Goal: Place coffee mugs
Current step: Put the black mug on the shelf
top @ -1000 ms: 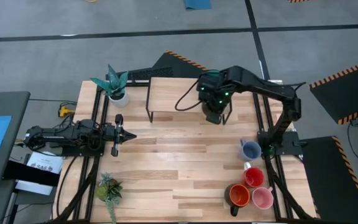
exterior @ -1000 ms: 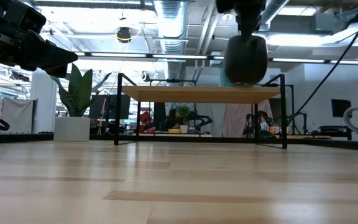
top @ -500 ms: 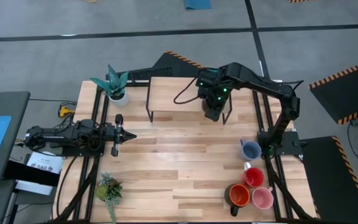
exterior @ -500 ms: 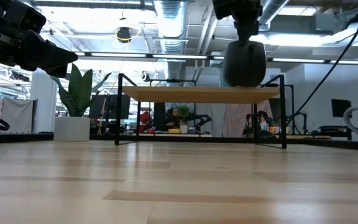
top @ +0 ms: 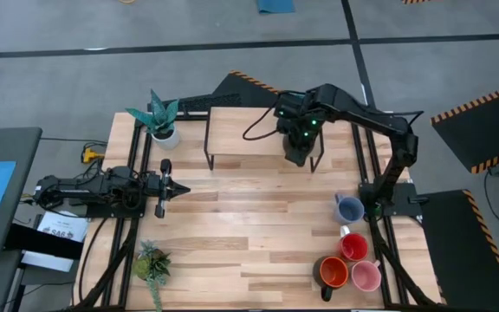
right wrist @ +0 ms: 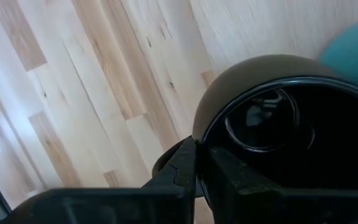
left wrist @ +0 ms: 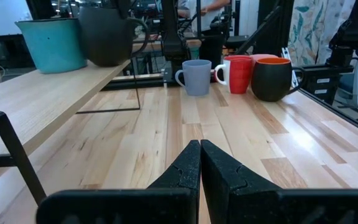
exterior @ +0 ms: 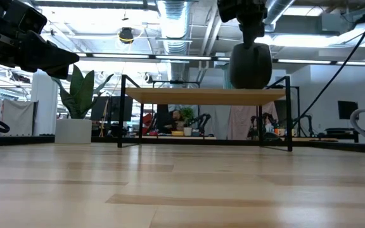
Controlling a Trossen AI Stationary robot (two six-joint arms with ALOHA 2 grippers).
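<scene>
— High view: what is the right hand (top: 296,152) doing?
— It is gripping the black mug (exterior: 251,64) by its rim, holding it just over the wooden shelf (exterior: 204,96), with a teal mug (left wrist: 53,45) right beside it.
— And the left hand (top: 168,185)?
— Resting pinched together, well away.

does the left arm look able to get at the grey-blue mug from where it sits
Probably yes. The left gripper, jaws shut, waits at the table's left edge. Its wrist view shows only bare wood up to the grey-blue mug, with the red mug beside it. It sits across the table, so reach could be a stretch.
</scene>
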